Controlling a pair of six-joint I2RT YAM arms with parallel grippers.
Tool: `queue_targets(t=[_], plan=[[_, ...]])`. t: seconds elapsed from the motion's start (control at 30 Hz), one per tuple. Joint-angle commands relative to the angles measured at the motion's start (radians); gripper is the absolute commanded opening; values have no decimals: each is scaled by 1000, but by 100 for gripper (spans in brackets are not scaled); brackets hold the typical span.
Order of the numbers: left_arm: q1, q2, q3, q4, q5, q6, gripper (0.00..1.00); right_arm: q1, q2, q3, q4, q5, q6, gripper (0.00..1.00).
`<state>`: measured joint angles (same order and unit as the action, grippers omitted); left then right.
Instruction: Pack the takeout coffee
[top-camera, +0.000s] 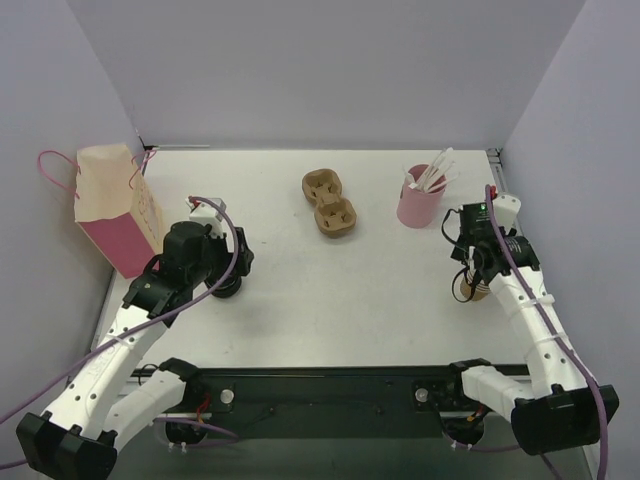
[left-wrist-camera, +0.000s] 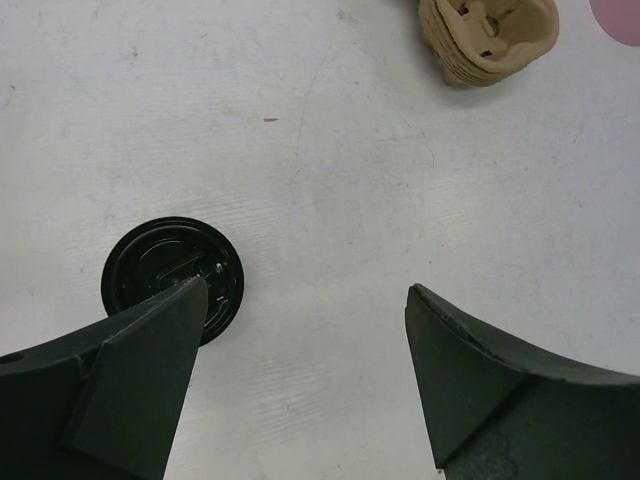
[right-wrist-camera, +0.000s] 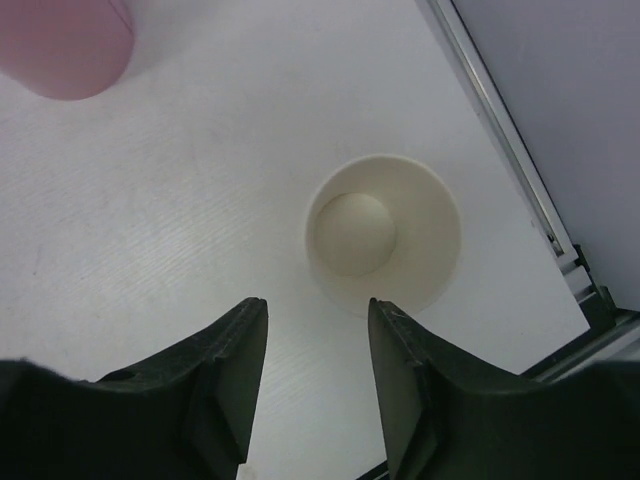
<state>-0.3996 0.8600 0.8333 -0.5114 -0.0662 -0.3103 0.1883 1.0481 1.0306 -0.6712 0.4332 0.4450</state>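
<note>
The takeout coffee (right-wrist-camera: 385, 232) is seen upright on the tabletop (top-camera: 300, 300) at the right of the top view, just beyond the half-apart, empty right hand (right-wrist-camera: 315, 310), so grasping is judged in hand: that hand must be advanced round it, the left hand (left-wrist-camera: 305, 300) being wide apart.
</note>
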Motion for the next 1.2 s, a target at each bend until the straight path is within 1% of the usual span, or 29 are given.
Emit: queue_targets(t=[0.0,0.03,0.07,0.1,0.17,0.23,0.3,0.7,0.77,0.9,1.17], plan=[[-4,20,38,44,60,4,90,-49,67,34,-10,-10,-69,37],[-4,20,41,44,63,2,90,-55,78,37,2,-63,-93,35],[-4,24,38,45,66,0,90,-70,90,43,10,-79,-98,33],[-5,24,38,48,66,0,90,-78,120,51,10,-85,-101,30],[-4,24,33,53,95,-3,90,-107,144,59,2,-71,-101,29],[-4,24,32,54,101,-4,89,-130,153,54,2,-82,-101,29],[-4,25,32,54,108,-6,89,-159,165,54,2,-134,-114,31],[-4,33,35,56,115,-7,89,-185,216,36,16,-217,-123,31],[-4,34,35,56,115,-7,89,-185,222,29,19,-218,-120,31],[-4,33,35,56,118,-7,89,-185,227,25,22,-199,-123,25],[-4,28,35,56,123,-9,89,-214,239,25,24,-182,-127,24]])
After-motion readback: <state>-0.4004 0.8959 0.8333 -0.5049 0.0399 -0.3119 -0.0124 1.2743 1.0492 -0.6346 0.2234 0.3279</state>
